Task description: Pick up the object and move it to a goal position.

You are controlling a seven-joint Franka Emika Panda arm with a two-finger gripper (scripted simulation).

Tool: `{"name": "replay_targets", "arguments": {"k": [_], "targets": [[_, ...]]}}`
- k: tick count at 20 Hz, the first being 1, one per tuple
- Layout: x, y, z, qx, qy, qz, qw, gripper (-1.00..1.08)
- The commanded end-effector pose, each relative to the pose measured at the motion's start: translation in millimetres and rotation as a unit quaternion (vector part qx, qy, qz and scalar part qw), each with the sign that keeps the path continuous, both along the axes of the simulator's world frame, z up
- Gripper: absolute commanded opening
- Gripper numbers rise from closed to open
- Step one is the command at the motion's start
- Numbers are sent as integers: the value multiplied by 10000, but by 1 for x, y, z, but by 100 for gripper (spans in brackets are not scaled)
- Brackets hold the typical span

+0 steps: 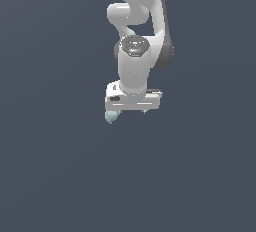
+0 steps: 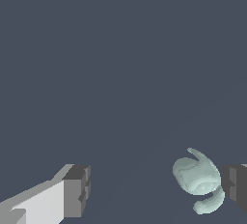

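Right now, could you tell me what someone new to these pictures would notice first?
The white arm dominates the exterior view, reaching down over a plain dark grey surface. Next comes the small mint-teal object, peeking out beneath the end effector toward the exterior view's left. In the wrist view the fingers stand wide apart, with the object close beside one of them rather than centred.

1. The exterior view looks down from above and some way off, taking in the arm (image 1: 137,36) over the claw (image 1: 131,110).
2. The wrist view looks close past the fingers (image 2: 76,190).
3. Both views share the blob (image 1: 111,116) (image 2: 198,178) beside one finger.
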State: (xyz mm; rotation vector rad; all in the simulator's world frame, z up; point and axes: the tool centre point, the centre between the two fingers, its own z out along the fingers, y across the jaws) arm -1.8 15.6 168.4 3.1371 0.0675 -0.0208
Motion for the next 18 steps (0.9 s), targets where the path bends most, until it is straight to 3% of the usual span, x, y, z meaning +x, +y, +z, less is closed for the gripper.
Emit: {"name": "replay_targets", "arguments": {"k": [1,9,18], "targets": [[0,0,0,0,0,0,10000,100],[4,-30,15,8,-87,-215,9997,100],[1,-35,10,8,-86,-105,9999,100]]}}
